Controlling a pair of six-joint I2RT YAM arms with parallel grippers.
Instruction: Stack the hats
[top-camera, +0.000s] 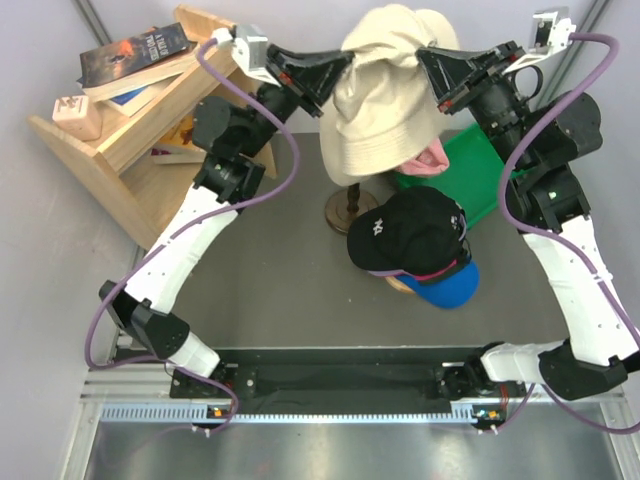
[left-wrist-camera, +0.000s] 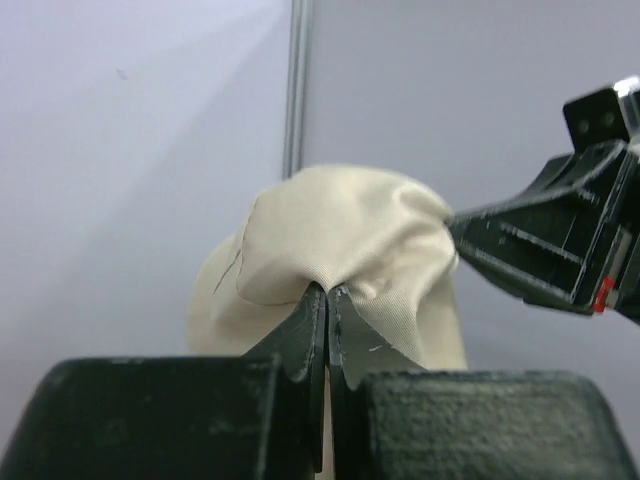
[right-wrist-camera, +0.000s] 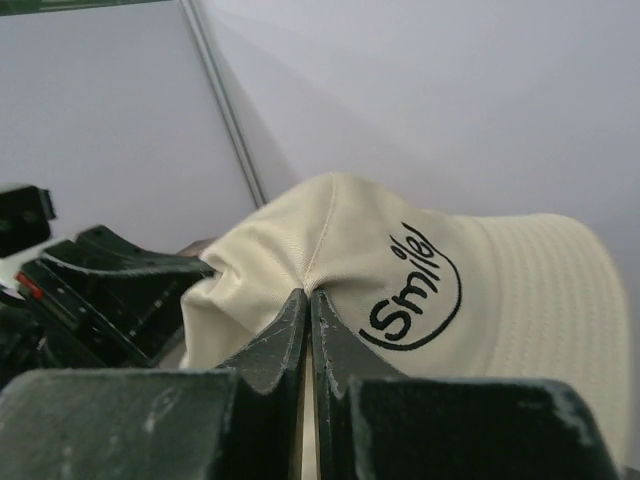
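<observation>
Both grippers hold the cream bucket hat (top-camera: 385, 95) high in the air at the back. My left gripper (top-camera: 340, 68) is shut on the crown's left side, seen pinching the fabric in the left wrist view (left-wrist-camera: 327, 290). My right gripper (top-camera: 422, 55) is shut on the crown's right side, beside the "Smile" logo (right-wrist-camera: 415, 290). A light pink cap (top-camera: 433, 157) peeks out under the hat's brim. Below, a black cap with white logo (top-camera: 410, 228) sits on top of a magenta-edged cap and a blue cap (top-camera: 450, 285) in a stack.
A round wooden knob stand (top-camera: 350, 210) stands under the held hat. A green box (top-camera: 475, 175) lies at the back right. A wooden shelf (top-camera: 130, 130) with books (top-camera: 135, 55) fills the back left corner.
</observation>
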